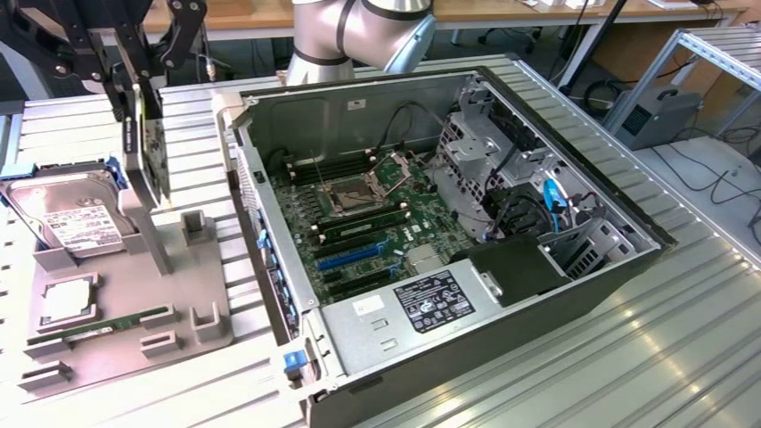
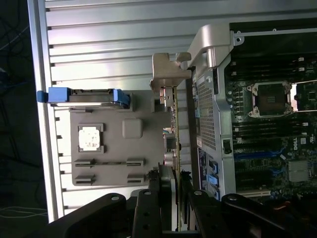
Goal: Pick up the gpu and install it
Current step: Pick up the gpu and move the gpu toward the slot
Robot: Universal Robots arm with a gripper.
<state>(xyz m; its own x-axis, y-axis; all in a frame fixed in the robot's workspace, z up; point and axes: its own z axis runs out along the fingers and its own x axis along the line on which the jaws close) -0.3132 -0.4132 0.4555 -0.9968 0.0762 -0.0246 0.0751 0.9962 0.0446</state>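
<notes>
"Judging by its build, how would that gpu (image 1: pixel 150 152) handle?"

"Light and stiff, I'd say, but delicate. It's a thin card, so it shouldn't sag, yet the board and its contact edge wouldn't forgive bending or a knock against the computer case (image 1: pixel 356 85)."

"Where is the sensible place to hold it?"

"By the two flat faces near one end, away from the contacts. That is how the gripper (image 2: pixel 172 203) has it: the jaws are closed on the card, one black finger against each face."

"Slippery?"

"The cooler face looks like smooth plastic, so a flat pinch might let it swing or slide if bumped. That's only my guess."

"And where is it?"

"Hanging upright from the gripper over the grey tray (image 1: pixel 178 281), at the exterior view's left, just beside the outer wall of the open case. I can't tell whether its lower end touches the tray's post."

"What does it look like?"

"Both views catch it nearly edge-on: narrow and dark, a black face on a dark green board, with small parts along the edge in the wrist view. At the end away from the fingers sits a pale metal piece, which I take for its bracket (image 2: pixel 168 69)."

"Anything else on the tray?"

"A hard drive (image 1: pixel 71 214) in a blue frame, a memory stick (image 1: pixel 102 325) standing on its long edge, and a square chip (image 1: pixel 66 301). None touches the card."
</notes>
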